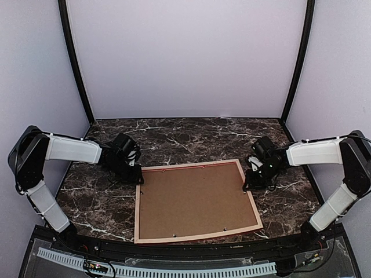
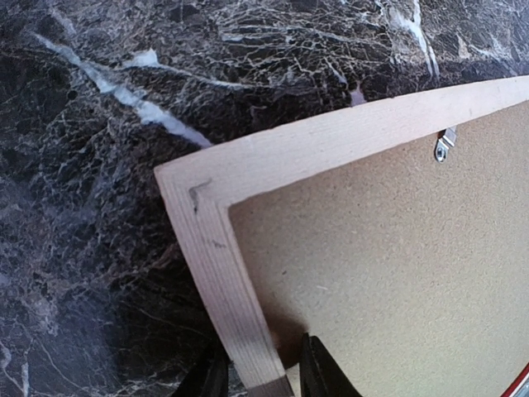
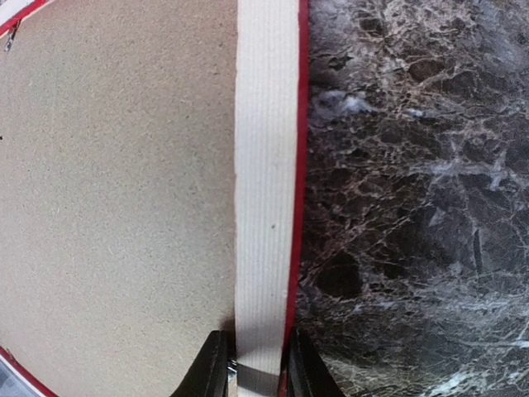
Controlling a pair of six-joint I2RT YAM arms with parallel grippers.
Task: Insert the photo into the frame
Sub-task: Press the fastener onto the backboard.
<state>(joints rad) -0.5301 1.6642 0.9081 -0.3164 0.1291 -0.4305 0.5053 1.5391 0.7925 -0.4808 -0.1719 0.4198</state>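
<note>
The frame [image 1: 197,236] lies back-up on the marble table, pale wood rails up, with a red edge showing in the right wrist view [image 3: 301,165]. A plain brown backing board [image 1: 194,200] fills it. The photo is hidden. My left gripper [image 1: 134,176] straddles the left rail near the far left corner; in the left wrist view [image 2: 260,376] its fingers stand close on either side of the rail [image 2: 215,248]. My right gripper [image 1: 249,182] is shut on the right rail [image 3: 266,165] about midway along, its fingers [image 3: 212,368] tight against it.
The dark marble table [image 1: 185,136] runs to grey walls at the back and sides. A small metal retaining tab [image 2: 445,145] sits on the far rail over the backing board [image 2: 397,273]. A perforated strip [image 1: 174,271] lines the near edge.
</note>
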